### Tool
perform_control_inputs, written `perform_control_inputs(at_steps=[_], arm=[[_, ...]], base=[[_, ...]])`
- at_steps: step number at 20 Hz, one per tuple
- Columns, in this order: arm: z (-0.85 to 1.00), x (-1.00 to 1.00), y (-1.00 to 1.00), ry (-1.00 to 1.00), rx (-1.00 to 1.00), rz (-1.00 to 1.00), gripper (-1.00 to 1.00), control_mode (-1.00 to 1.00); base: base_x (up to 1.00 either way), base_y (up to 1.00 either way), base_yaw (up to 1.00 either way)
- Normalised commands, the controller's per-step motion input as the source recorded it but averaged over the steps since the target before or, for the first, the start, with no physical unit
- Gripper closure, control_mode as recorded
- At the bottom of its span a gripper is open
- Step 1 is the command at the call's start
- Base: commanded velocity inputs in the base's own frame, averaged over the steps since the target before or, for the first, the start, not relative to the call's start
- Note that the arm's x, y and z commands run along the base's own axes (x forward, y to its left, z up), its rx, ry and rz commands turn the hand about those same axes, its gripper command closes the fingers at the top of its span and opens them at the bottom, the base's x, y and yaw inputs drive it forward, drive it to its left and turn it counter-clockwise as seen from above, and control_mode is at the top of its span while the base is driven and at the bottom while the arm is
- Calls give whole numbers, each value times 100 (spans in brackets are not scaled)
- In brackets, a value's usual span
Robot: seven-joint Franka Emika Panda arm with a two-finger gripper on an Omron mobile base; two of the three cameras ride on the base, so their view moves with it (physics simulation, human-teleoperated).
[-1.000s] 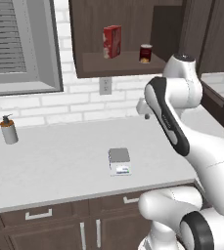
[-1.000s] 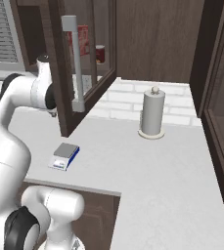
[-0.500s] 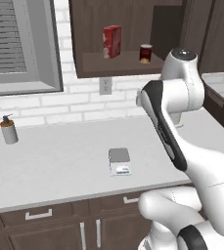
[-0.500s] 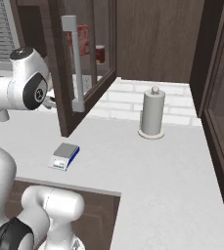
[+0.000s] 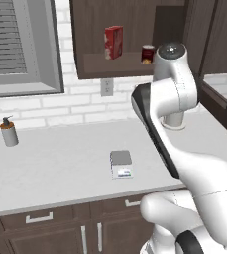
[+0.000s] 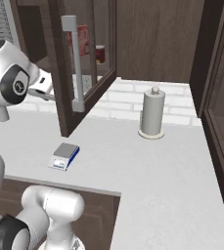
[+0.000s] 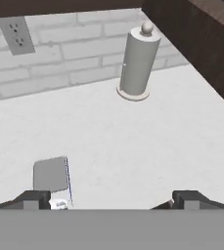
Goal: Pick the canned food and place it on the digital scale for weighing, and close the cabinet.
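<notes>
On the far left of the counter [image 5: 55, 163] stands a soap dispenser [image 5: 8, 132]. Right of it the digital scale [image 5: 121, 163] lies flat with nothing on its plate. Above, in the open cabinet [image 5: 130, 64], the red box [image 5: 113, 42] and the canned food [image 5: 147, 54] sit on the shelf. The arm has swung upward since a second ago; its gripper [image 7: 111, 199] is spread wide and empty. The paper towel holder [image 6: 152, 113] stands far right.

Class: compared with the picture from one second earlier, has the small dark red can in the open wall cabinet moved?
No. The small dark red can stands on the dark brown cabinet shelf, right of the taller red box, as before.
</notes>
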Motion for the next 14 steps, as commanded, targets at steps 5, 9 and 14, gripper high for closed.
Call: perform_control_inputs(at_steps=[5,9,14], arm=[[31,0,-1,-3,-10,-9,-100,-100],[37,2,-1,-2,-3,-8,-100,-100],[43,24,0,-7,-2,-6,-100,-100]], base=[[0,0,0],[0,0,0],[0,0,0]])
